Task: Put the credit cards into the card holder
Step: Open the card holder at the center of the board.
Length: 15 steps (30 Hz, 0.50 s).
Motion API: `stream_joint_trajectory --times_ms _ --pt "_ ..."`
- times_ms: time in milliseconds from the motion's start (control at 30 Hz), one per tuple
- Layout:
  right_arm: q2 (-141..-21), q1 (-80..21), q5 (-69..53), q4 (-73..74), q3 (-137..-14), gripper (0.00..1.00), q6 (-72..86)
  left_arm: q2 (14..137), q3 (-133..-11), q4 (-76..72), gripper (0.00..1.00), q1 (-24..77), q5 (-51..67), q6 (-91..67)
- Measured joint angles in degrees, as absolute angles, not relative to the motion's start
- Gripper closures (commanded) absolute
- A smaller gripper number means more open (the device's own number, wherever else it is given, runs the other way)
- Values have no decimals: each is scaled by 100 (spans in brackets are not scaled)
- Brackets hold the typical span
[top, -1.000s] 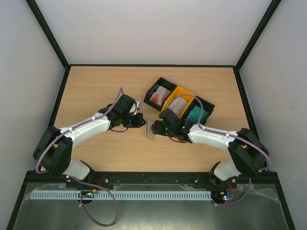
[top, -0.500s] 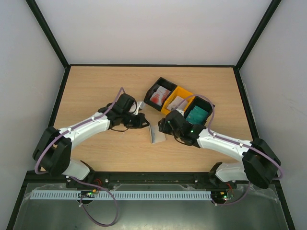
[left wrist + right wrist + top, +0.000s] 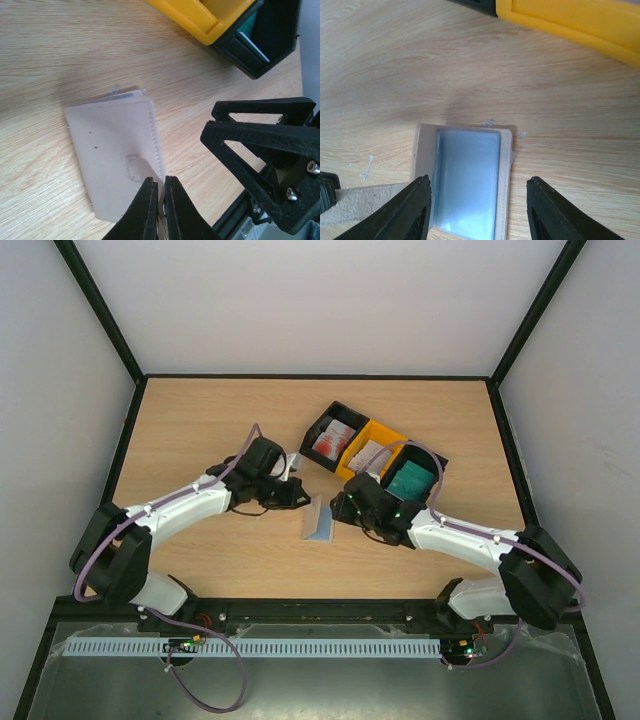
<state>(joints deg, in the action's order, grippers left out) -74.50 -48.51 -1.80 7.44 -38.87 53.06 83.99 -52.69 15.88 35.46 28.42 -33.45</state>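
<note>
Tabletop: card holder held open, pinched by left gripper; right gripper agape over it; next, likely, fetch credit cards, 1 o'clock.

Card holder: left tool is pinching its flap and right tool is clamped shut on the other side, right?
Not quite. The right tool is open, not clamped shut. The right wrist view shows its fingers spread wide over the card holder. The left tool is pinching the flap, as you said.
</note>
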Motion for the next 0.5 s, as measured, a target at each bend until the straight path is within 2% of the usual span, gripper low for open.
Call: stream_joint_trajectory --times_ms 200,500 --pt "-7832 -4851 -556 727 -3896 58 5212 8256 -5022 1632 97 3520 2482 -3363" --pt "-8110 -4851 -926 635 -3903 60 5179 7620 -4545 1769 95 3015 2176 -3409"
